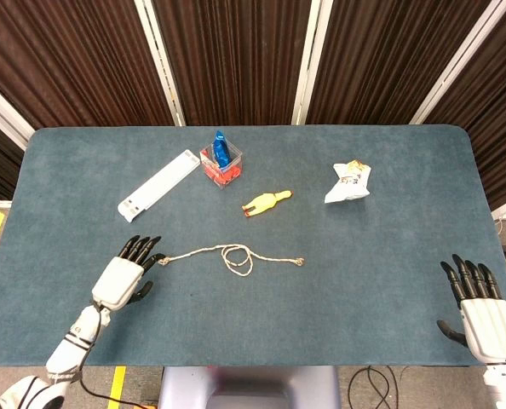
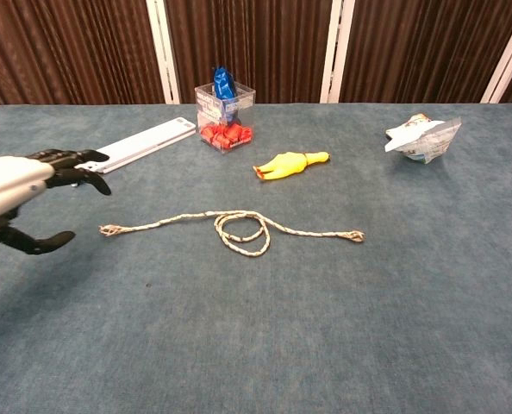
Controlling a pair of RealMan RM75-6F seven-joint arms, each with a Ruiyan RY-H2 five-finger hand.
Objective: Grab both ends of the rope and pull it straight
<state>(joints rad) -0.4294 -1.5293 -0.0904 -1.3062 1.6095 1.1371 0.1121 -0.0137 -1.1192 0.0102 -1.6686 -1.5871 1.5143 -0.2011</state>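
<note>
A thin beige rope (image 1: 231, 255) (image 2: 230, 228) lies on the blue-green table with a small loop in its middle. Its left end (image 1: 162, 261) (image 2: 108, 229) and right end (image 1: 300, 261) (image 2: 356, 235) rest flat on the cloth. My left hand (image 1: 127, 274) (image 2: 21, 194) hovers just left of the rope's left end, fingers spread, holding nothing. My right hand (image 1: 479, 311) is at the table's front right corner, far from the rope, fingers apart and empty. The chest view does not show it.
Behind the rope lie a yellow rubber chicken (image 1: 266, 203) (image 2: 290, 164), a clear box of red pieces with a blue item (image 1: 221, 162) (image 2: 224, 116), a white flat bar (image 1: 159, 184) (image 2: 131, 148) and a crumpled white packet (image 1: 348, 182) (image 2: 423, 138).
</note>
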